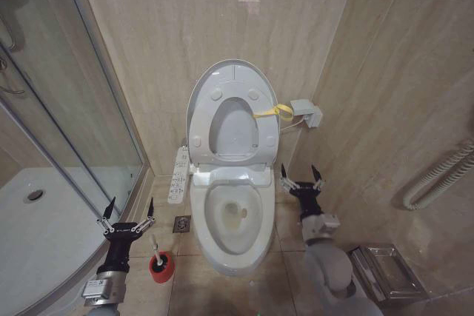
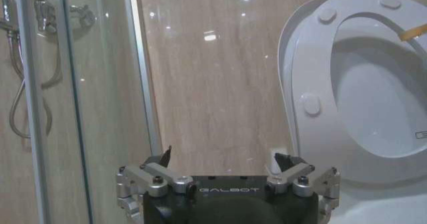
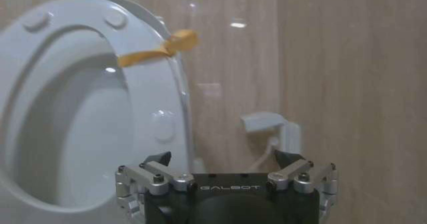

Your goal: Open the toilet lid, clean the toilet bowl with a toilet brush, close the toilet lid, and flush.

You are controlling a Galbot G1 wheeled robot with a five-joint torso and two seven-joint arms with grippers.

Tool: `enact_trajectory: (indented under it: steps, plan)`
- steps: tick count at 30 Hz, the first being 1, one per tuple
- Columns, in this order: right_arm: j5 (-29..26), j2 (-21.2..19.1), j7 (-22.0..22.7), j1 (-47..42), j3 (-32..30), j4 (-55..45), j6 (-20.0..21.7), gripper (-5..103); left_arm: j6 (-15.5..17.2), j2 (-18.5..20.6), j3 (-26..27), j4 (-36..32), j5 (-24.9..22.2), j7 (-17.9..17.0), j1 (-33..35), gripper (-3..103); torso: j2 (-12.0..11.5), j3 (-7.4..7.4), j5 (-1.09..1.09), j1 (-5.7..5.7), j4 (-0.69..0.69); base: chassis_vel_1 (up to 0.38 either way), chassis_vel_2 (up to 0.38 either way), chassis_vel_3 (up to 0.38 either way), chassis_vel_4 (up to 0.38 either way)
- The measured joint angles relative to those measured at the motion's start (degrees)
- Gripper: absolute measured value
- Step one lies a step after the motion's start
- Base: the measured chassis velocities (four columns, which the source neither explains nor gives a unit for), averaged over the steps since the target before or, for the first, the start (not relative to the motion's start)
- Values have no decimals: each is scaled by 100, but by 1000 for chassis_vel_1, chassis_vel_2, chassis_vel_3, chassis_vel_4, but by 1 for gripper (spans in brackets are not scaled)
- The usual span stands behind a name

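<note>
The toilet lid (image 1: 233,127) stands raised against the wall with the ring seat (image 1: 198,127) upright in front of it, and a yellow strap (image 1: 272,112) hangs at its right edge. Below lies the uncovered toilet bowl (image 1: 233,216). The toilet brush (image 1: 155,246) stands in a red holder (image 1: 161,267) on the floor left of the bowl, its head hidden. My left gripper (image 1: 127,209) is open just left of and above the brush. My right gripper (image 1: 301,175) is open beside the bowl's right rear. The wrist views show the left gripper (image 2: 223,156) and right gripper (image 3: 223,156) open and empty, facing the lid (image 2: 377,99) (image 3: 73,134).
A glass shower enclosure (image 1: 81,131) and its white tray (image 1: 37,234) fill the left. A control panel (image 1: 178,175) and floor drain (image 1: 181,223) sit left of the bowl. A white wall box (image 1: 307,114), a ribbed hose (image 1: 437,175) and a metal rack (image 1: 385,271) are on the right.
</note>
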State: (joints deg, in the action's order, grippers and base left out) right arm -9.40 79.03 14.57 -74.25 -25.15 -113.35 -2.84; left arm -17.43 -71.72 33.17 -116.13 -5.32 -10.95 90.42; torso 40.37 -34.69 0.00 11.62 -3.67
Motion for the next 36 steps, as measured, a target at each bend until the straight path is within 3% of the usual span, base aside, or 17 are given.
enact_trajectory:
  steps: [18, 36]
  plan:
    - [442, 503, -123, -721, -247, -327, -227, 100, 0, 0, 0, 0, 0, 0, 0, 100, 0, 0, -1, 1, 0, 0, 0, 0, 0]
    - [595, 626, -98, -776, -239, -331, -232, 100, 0, 0, 0, 0, 0, 0, 0, 100, 0, 0, 0, 1, 0, 0, 0, 0, 0]
